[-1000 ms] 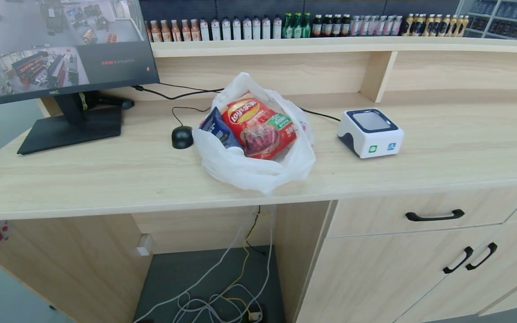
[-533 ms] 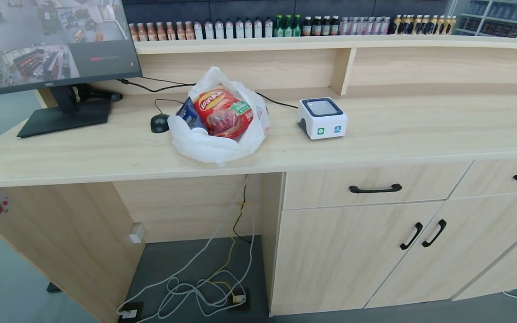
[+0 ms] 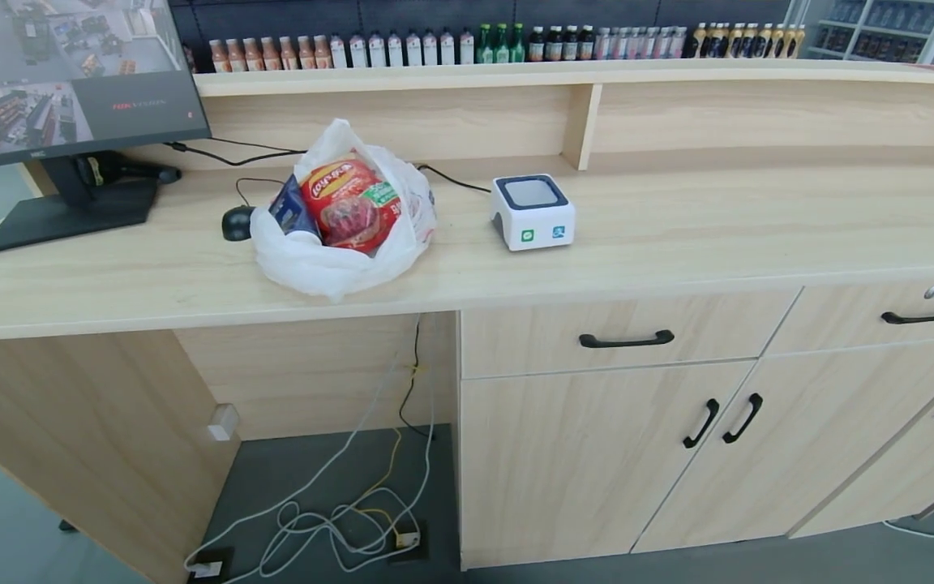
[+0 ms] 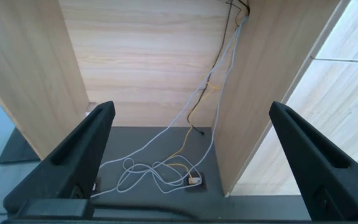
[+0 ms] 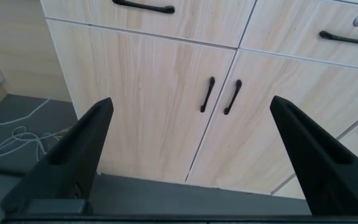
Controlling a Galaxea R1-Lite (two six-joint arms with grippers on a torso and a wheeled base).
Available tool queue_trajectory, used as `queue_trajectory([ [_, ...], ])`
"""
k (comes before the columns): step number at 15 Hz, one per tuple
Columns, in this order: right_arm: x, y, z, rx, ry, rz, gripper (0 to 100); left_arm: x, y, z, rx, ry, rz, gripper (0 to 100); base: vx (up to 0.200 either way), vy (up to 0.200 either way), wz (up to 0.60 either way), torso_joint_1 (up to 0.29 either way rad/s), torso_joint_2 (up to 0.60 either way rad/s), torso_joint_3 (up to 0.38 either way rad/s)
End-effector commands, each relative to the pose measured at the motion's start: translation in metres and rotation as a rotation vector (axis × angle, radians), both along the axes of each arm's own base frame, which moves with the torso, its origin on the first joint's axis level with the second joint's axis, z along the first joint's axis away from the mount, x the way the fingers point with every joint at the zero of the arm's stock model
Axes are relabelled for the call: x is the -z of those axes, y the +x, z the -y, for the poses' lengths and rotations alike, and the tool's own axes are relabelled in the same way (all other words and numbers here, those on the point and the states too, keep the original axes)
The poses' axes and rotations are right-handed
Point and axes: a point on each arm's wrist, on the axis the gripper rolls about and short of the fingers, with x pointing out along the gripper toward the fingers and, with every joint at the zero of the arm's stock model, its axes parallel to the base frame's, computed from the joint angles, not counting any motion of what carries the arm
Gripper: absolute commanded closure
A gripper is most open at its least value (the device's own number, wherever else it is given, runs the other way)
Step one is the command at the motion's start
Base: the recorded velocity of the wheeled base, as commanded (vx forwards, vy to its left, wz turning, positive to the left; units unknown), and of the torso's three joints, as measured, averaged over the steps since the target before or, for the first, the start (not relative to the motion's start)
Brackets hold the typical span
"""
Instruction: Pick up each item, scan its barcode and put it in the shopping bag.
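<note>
So the thin white plastic shopping bag (image 3: 313, 272) sits on the light wood counter (image 3: 678, 235), with a red crisp packet (image 3: 349, 203) and a dark blue packet (image 3: 293, 212) poking out the top. The white cube barcode scanner (image 3: 532, 212) is near it on the robot's right, and a black mouse (image 3: 237, 223) is just beside it on the left. Both the left gripper (image 4: 190, 106) and the right gripper (image 5: 191, 101) are spread wide with nothing in them, down low facing the counter's front.

A white plastic shopping bag (image 3: 329, 268) slumps open on the bench (image 3: 678, 235), holding a red crisp packet (image 3: 347, 203) lying face-up and a dark blue packet (image 3: 292, 212) touching it, the white barcode scanner (image 3: 530, 212) standing nearby.
</note>
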Motion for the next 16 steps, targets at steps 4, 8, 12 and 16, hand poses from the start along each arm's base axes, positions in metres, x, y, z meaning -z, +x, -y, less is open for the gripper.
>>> queue_trajectory([
  [4,-0.0001,0.0001,0.0000,-0.002,-0.001,-0.001,0,0.0000,0.0000,0.0000,-0.002,-0.001,0.000,0,0.000,0.000,0.00,0.000,0.00,0.000],
  [8,-0.0001,0.0001,0.0000,-0.002,-0.001,-0.001,0,0.0000,0.0000,0.0000,-0.002,0.001,0.000,0,0.000,-0.100,0.00,0.000,0.00,0.001],
  [12,-0.0001,0.0001,0.0000,-0.002,-0.001,-0.001,0,0.0000,0.0000,0.0000,-0.002,0.001,0.000,0,0.000,-0.200,0.00,-0.001,0.00,0.004],
  [16,-0.0001,0.0002,0.0000,-0.002,-0.001,-0.002,0,0.0000,0.0000,0.0000,-0.002,0.001,0.000,0,0.000,-0.050,0.00,0.009,0.01,-0.002],
])
